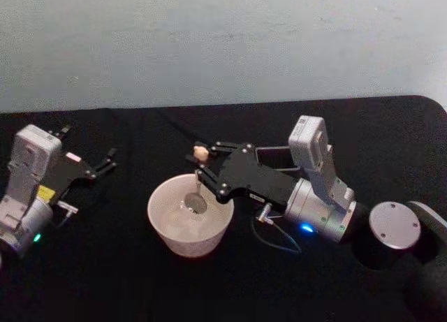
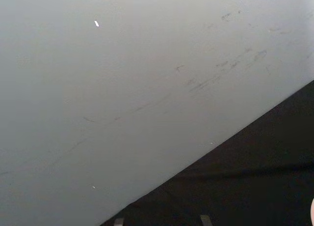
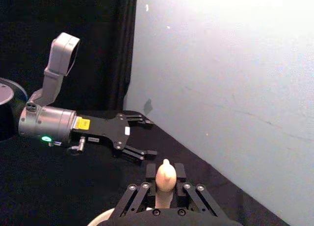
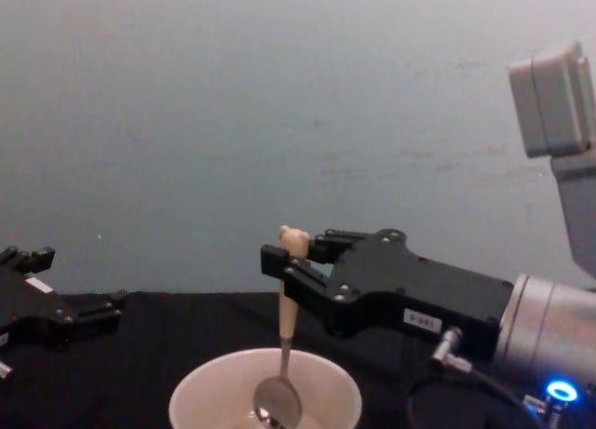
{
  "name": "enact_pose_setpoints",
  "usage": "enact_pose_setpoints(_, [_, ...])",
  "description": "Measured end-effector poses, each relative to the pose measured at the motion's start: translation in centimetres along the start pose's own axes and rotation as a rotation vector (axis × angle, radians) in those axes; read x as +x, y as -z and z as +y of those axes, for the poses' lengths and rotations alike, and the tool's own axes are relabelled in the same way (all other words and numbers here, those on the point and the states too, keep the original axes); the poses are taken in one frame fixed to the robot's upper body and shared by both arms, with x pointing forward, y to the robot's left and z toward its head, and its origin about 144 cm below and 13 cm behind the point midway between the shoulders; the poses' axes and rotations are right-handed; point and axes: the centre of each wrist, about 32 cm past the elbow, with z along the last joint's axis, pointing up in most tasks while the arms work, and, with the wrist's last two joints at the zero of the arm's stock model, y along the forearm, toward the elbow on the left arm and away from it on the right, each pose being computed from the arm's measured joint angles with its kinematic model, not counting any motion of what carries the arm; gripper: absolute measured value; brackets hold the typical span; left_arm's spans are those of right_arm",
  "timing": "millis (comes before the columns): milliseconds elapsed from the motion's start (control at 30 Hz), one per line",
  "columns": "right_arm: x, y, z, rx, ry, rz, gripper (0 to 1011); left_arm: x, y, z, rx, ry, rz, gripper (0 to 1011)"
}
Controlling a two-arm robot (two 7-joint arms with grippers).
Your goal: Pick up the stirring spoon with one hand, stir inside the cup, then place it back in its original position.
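Head view: the right claw pinches the stirring spoon upright, its bowl inside the cup at mid-surface. Right wrist view: the left claw hangs spread at far left, idle. Chest view: the bowl sits low, so small circles clear of the thin rim should suit.
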Motion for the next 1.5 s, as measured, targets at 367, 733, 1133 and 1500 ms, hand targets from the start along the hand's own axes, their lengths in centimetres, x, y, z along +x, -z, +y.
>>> enact_pose_setpoints(367, [0.0, 0.0, -1.0, -0.015, 0.007, 0.001, 214, 0.0, 0.0, 0.0, 0.0, 0.0, 0.0, 1001])
enact_pose_setpoints(733, [-0.7, -0.6, -2.9, -0.006, -0.025, 0.018, 214, 0.0, 0.0, 0.0, 0.0, 0.0, 0.0, 1001])
enact_pose_setpoints(1133, [-2.5, -0.5, -2.3, 0.0, -0.097, 0.038, 214, 0.0, 0.0, 0.0, 0.0, 0.0, 0.0, 1001])
enact_pose_setpoints(1500, [-2.0, -0.1, 0.4, 0.003, -0.035, 0.028, 214, 0.0, 0.0, 0.0, 0.0, 0.0, 0.0, 1001])
